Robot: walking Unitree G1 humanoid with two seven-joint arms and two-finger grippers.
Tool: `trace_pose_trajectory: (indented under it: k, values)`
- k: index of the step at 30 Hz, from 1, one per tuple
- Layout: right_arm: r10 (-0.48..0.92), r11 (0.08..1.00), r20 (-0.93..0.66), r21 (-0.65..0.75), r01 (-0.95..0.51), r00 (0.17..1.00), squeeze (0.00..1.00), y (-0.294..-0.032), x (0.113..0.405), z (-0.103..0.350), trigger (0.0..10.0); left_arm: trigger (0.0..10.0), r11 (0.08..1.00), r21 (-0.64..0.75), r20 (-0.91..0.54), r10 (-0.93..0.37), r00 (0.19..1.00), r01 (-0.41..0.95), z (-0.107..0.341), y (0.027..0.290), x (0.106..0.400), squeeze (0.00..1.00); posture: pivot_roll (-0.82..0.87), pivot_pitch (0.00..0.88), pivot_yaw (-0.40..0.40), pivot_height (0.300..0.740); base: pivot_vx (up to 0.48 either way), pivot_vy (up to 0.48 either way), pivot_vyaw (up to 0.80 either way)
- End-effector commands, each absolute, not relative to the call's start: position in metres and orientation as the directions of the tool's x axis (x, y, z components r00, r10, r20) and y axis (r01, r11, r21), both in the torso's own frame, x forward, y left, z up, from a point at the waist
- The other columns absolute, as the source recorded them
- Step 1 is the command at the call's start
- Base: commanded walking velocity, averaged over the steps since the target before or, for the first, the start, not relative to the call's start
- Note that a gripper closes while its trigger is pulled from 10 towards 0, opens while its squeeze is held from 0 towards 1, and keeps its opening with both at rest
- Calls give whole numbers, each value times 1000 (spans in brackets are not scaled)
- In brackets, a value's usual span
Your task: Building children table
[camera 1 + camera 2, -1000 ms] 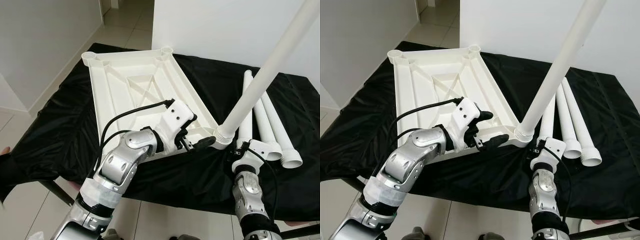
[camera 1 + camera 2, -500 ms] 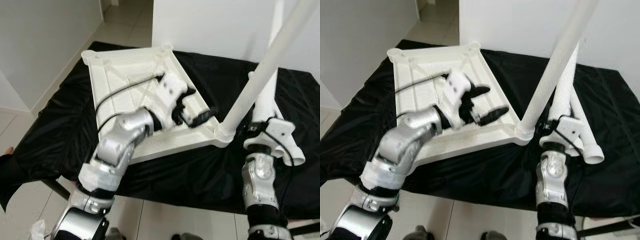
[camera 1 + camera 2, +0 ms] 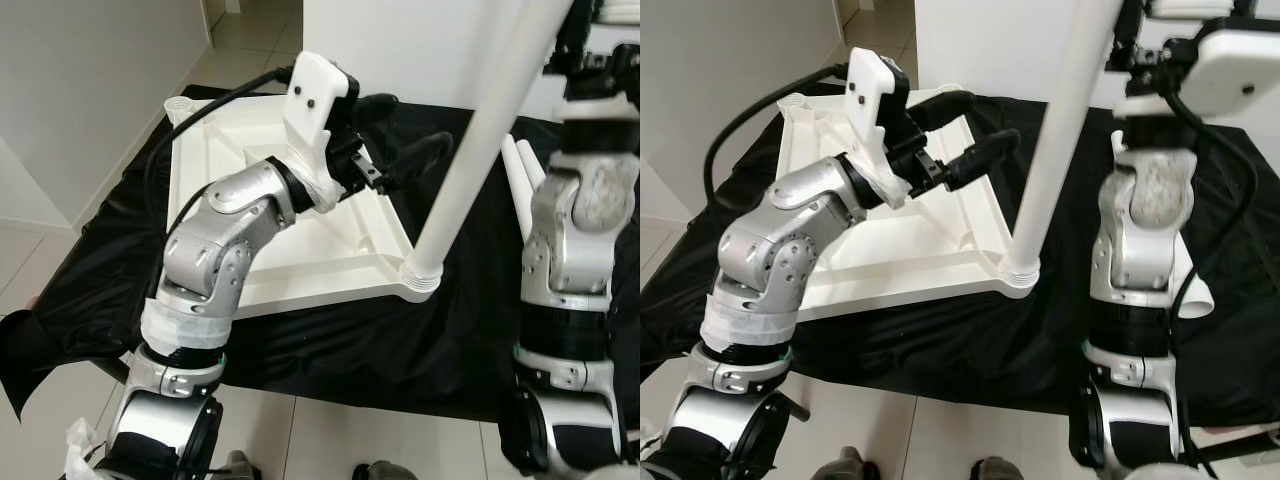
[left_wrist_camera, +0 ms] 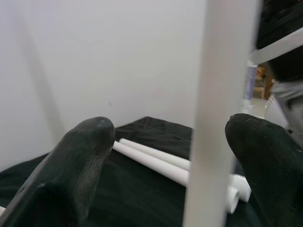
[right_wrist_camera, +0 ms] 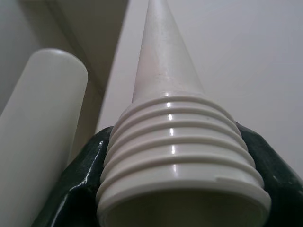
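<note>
In the eye views I see the white tabletop lying upside down on the bench, which is draped in black cloth. One white leg stands in the tabletop's near right corner socket and leans up and away past the top of the frame. My left end effector hangs above the tabletop's right edge, just left of that leg, fingers spread and holding nothing. My right arm is raised at the right, its wrist at the top of the frame; spare legs lie on the cloth behind it. In the left wrist view, my two black fingertips stand wide apart with the standing leg crossing between them, nearer one tip, touching neither, and spare legs on the cloth beyond. In the right wrist view, my right end effector is clenched on a leg at its threaded end, which points back at the camera, with another white leg alongside.
</note>
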State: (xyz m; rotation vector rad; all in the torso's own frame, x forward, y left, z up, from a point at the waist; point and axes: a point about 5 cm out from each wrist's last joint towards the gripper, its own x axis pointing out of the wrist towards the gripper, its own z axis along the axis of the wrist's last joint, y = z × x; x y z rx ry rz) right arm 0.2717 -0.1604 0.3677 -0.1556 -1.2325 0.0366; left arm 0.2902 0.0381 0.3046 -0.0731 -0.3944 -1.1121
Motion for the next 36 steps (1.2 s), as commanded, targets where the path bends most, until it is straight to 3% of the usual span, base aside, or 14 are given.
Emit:
trace_pose_trajectory:
  k: [1,6,11,26,29,36]
  values:
    - [167,983,951,-181,32,261,0,-150,261,379,10000,10000,441,146,347,-861,372,886,308,37,289,0,79,0,29,740,0,0,0]
    - [286,958,933,-276,-75,218,0,-123,248,384,10000,10000,442,132,360,-855,373,887,314,39,290,0,84,0,38,740,0,0,0]
    - [286,958,933,-273,-90,218,0,-121,244,388,10000,10000,448,118,350,-854,386,886,314,41,292,0,81,0,49,740,0,0,0]
    - [101,963,971,-41,-265,217,0,-151,237,407,10000,10000,414,133,281,-887,367,900,302,36,290,0,81,0,62,740,0,0,0]
    - [50,922,973,43,-386,227,0,-170,228,403,10000,10000,360,136,227,-918,324,923,292,34,284,0,79,0,70,740,0,0,0]
    - [20,872,976,89,-481,217,0,-182,221,401,10000,10000,308,153,119,-949,292,939,267,30,279,0,80,2,71,740,0,0,0]
